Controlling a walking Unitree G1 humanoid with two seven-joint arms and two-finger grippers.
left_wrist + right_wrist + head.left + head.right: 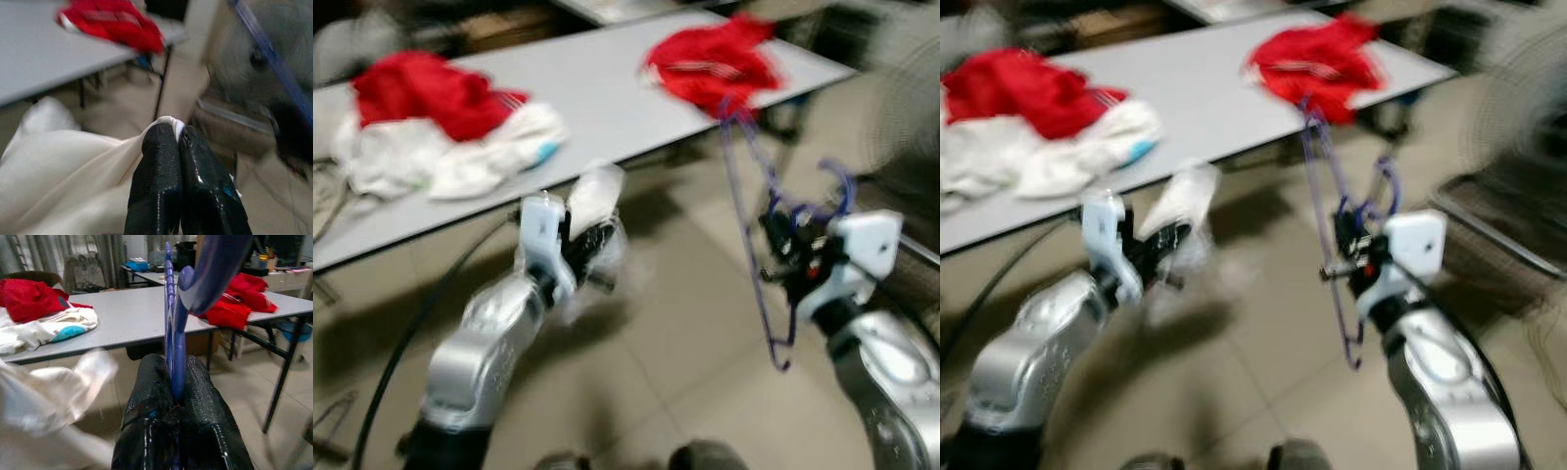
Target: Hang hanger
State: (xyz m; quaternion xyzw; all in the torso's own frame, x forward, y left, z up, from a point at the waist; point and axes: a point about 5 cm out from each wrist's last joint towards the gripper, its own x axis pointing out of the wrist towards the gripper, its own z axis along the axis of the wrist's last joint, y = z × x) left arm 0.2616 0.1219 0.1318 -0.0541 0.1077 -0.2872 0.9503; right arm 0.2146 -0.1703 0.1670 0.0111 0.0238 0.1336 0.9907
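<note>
Head view: the right gripper (pixel 785 257) pinches a blue hanger (pixel 756 215), its long axis near upright, hook by the fingers. The left gripper (pixel 597 240), level with it and well apart, holds a white cloth (pixel 594 196).

Left wrist: fingers (pixel 161 166) closed on cloth.

Right wrist: fingers (pixel 146 396) clamp the hanger wire; a grey table (pixel 146 308) lies ahead
</note>
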